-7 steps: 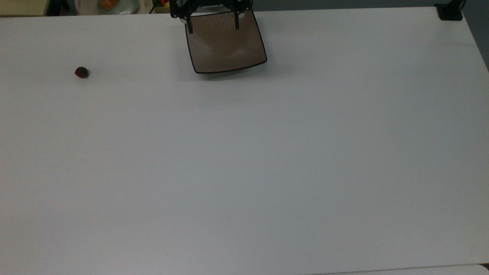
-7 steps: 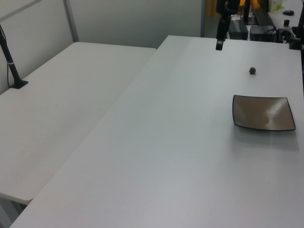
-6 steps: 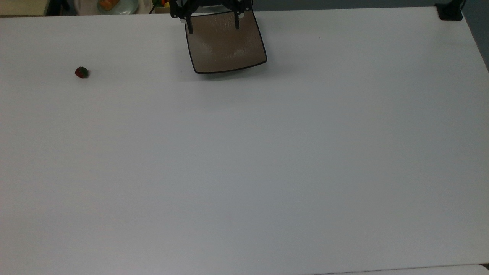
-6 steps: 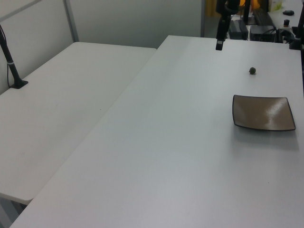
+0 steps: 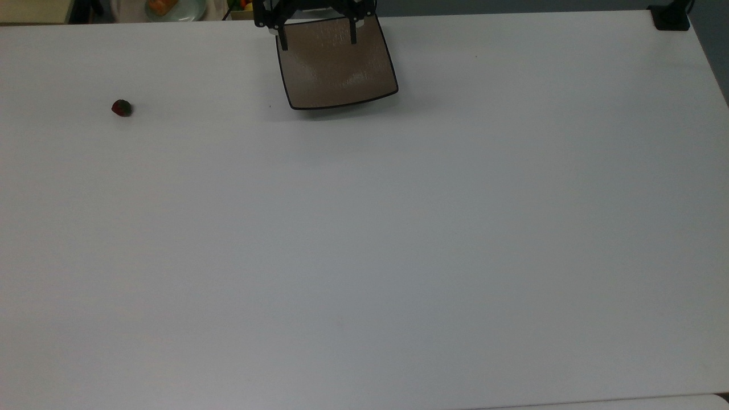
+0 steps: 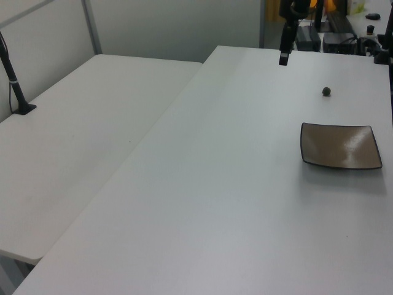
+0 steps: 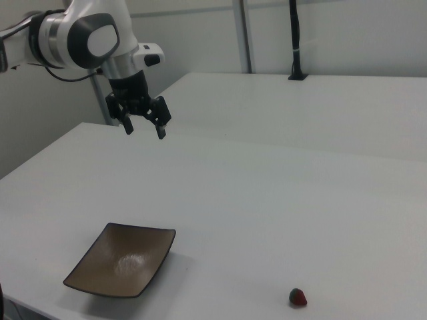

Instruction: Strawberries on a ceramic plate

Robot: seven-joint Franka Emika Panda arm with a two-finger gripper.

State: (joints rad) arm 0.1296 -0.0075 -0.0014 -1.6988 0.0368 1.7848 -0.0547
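The black two-finger gripper (image 7: 143, 127) hangs high above the white table (image 7: 267, 200), its two fingers spread wide apart with nothing between them. It points down from a white and grey robot arm (image 7: 80, 37) that reaches in from the right view's upper left. In the top view the gripper (image 5: 316, 37) shows at the upper edge, its two dark fingers drawn across the far part of the dish. In the left view it (image 6: 284, 56) hangs near the table's far end.

Below the gripper and apart from it, the square glossy taupe-brown ceramic plate (image 7: 123, 260) with a thin black rim and upturned corners lies flat on the table, near the table edge at the right view's lower left. The plate (image 5: 336, 65) holds nothing; in the left view it (image 6: 339, 146) sits towards the right.

The single tiny red strawberry with a dark green leafy cap (image 5: 121, 108) rests on the bare table, well apart from the plate, towards the top view's left. In the right view the strawberry (image 7: 298, 297) lies near the bottom edge, to the right of the plate. In the left view it (image 6: 326, 91) is a small dark spot beyond the plate.

A second white table (image 6: 80, 153) stands alongside on the left view's left, with a black post (image 6: 13, 77) on it.
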